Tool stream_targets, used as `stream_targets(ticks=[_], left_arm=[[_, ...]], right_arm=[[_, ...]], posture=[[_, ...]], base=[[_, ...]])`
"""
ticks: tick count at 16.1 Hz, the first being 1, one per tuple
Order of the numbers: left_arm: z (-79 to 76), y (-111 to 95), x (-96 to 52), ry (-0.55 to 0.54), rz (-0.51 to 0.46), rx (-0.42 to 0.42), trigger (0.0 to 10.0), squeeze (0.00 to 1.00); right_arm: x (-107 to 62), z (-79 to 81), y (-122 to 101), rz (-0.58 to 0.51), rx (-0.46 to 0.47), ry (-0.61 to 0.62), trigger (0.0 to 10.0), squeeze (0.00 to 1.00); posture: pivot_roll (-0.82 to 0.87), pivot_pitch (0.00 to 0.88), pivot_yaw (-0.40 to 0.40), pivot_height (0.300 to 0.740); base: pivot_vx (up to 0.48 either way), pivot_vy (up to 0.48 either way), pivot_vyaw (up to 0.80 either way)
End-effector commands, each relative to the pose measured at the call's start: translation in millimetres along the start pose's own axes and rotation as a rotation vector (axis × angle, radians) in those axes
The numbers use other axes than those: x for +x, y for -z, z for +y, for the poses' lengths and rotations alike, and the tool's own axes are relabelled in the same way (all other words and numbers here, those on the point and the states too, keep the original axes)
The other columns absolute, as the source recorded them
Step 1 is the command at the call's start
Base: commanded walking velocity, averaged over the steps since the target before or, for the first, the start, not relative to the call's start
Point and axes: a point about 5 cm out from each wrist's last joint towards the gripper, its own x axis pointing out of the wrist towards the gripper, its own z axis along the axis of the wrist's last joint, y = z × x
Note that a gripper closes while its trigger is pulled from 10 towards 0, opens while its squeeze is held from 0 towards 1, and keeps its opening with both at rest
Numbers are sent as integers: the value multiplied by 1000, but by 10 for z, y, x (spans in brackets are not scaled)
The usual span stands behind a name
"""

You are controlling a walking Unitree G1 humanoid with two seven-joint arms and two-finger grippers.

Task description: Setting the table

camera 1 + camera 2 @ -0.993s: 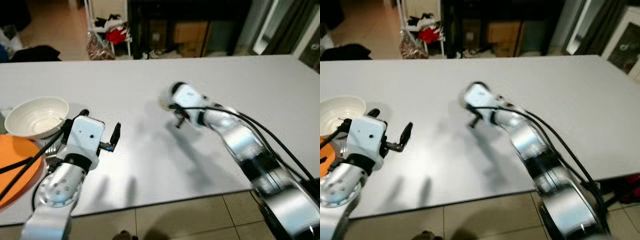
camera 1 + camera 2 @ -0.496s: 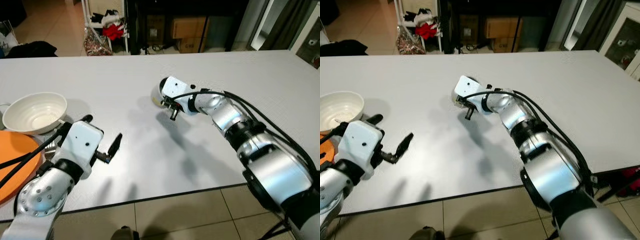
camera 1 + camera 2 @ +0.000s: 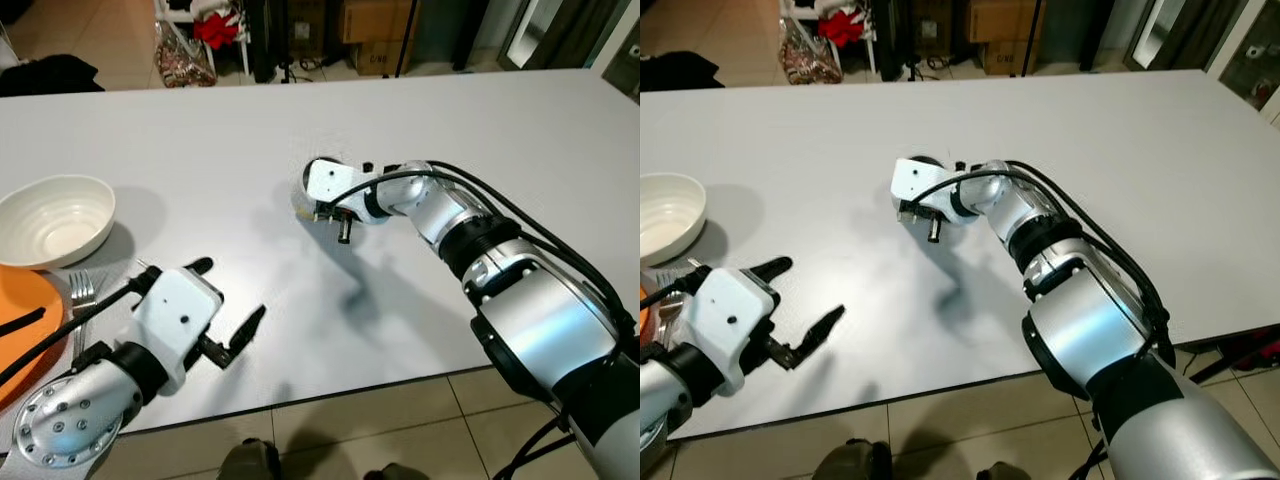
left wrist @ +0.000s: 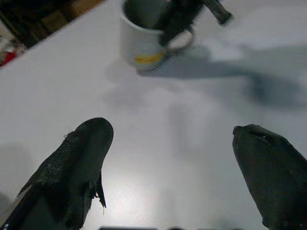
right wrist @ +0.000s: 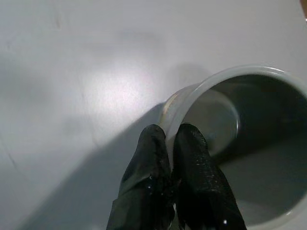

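Observation:
A white mug (image 4: 144, 43) with a yellow mark stands upright on the white table (image 3: 200, 130) near its middle. My right gripper (image 5: 170, 132) is shut on the mug's rim (image 5: 230, 76), one finger inside and one outside. In the eye views the right arm's white wrist (image 3: 330, 185) covers most of the mug. My left gripper (image 3: 225, 297) hovers open over bare table near the front edge, left of the mug, its fingers (image 4: 81, 158) spread wide with nothing between them.
A white bowl (image 3: 55, 205) sits at the table's left side. In front of it lie an orange plate (image 3: 25, 330) and a fork (image 3: 80, 295). Tiled floor (image 3: 400, 420) runs below the front edge; boxes and clutter stand beyond the far edge.
The camera has tilted and the blur is gone. My left gripper has drawn back toward the front edge, still open. The right gripper stays shut on the mug's rim.

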Motion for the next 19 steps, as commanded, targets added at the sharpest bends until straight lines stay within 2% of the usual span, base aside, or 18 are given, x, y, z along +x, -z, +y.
stream_targets(ticks=[1, 6, 9, 10, 12, 13, 19], left_arm=[[-40, -12, -17, 30, 5, 0, 10000, 0], [-36, -53, -13, 52, 2, -12, 10000, 0], [-35, -56, -7, 52, 0, -22, 10000, 0], [-47, -49, -6, 56, 3, -25, 10000, 0], [-51, -50, -2, 57, 5, -28, 10000, 0], [-47, -53, 3, 57, 6, -29, 10000, 0], [48, -37, 26, 15, 8, -16, 10000, 0]], right_arm=[[-20, -5, 22, 35, -15, -41, 10000, 0], [-120, -144, -122, 46, -81, -92, 10000, 0], [-155, -178, -173, 43, -90, -123, 10000, 0], [-163, -191, -207, 33, -94, -130, 10000, 435], [-161, -200, -230, 29, -104, -120, 10000, 933], [-156, -212, -247, 25, -112, -97, 10000, 1000], [-226, -305, -294, 22, -152, -58, 10000, 1000]], posture=[[121, 161, -6, 740], [114, 153, -13, 740], [109, 150, -16, 740], [108, 149, -18, 740], [106, 147, -20, 740], [108, 146, -22, 740], [102, 119, -24, 740]], base=[[0, 0, 0], [0, 0, 0], [0, 0, 0], [0, 0, 0], [0, 0, 0], [0, 0, 0], [0, 0, 0]])
